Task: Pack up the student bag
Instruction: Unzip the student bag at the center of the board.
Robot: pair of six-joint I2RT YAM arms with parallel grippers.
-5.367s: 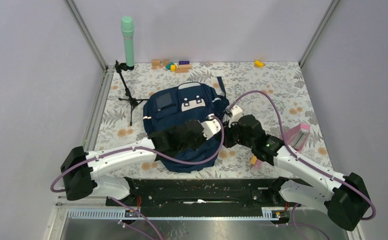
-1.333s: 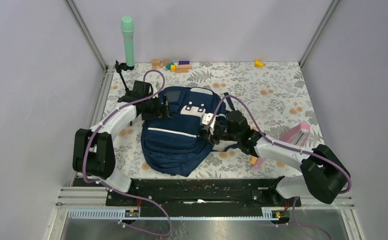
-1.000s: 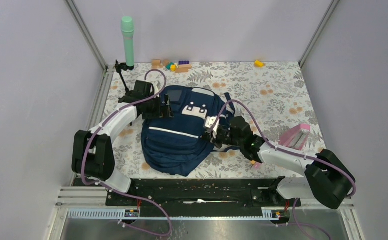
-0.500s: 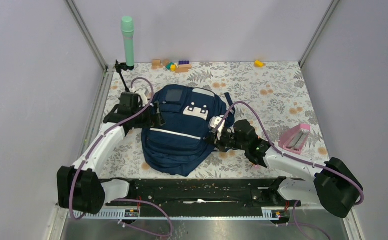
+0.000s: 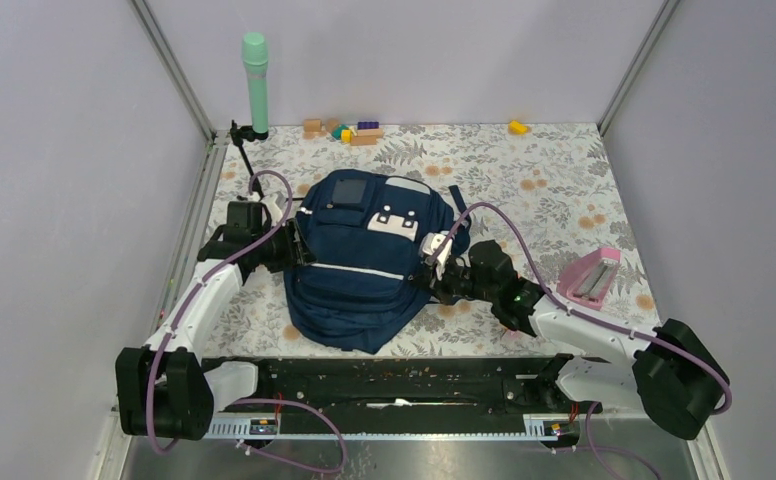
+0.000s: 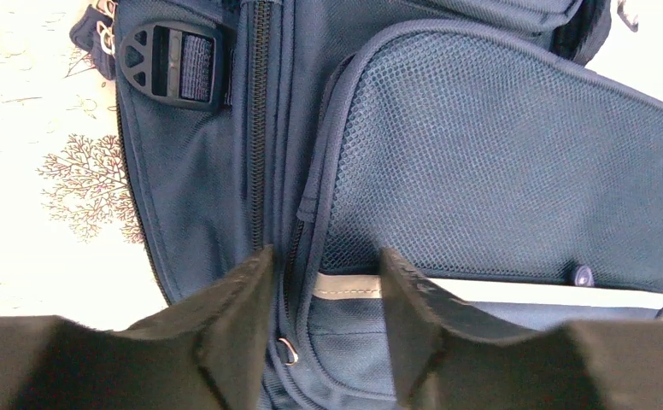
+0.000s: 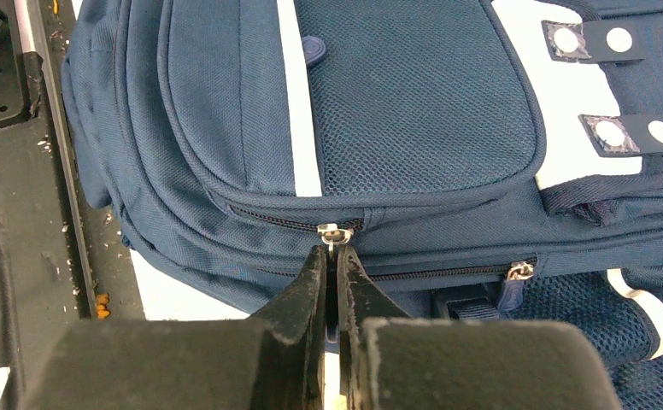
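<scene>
The student bag (image 5: pixel 359 275), navy with pale stripes, lies flat in the middle of the table. My left gripper (image 5: pixel 290 250) is at its left side. In the left wrist view its jaws (image 6: pixel 324 256) stand apart and straddle a zip seam and the corner of the mesh pocket (image 6: pixel 499 162), with a small metal zip ring (image 6: pixel 287 348) between them. My right gripper (image 5: pixel 432 268) is at the bag's right side. It (image 7: pixel 334 249) is shut on the silver zip pull (image 7: pixel 335 231) of the front compartment.
A green cylinder (image 5: pixel 255 80) on a small black tripod (image 5: pixel 249 165) stands at the back left. Toy blocks (image 5: pixel 349 130) and a yellow piece (image 5: pixel 517 127) lie along the back edge. A pink box (image 5: pixel 591 275) sits at the right. The black base rail (image 5: pixel 404 375) runs along the front.
My left arm has moved across to the bag's left side, and its jaws have opened. The right gripper has stayed shut at the zip.
</scene>
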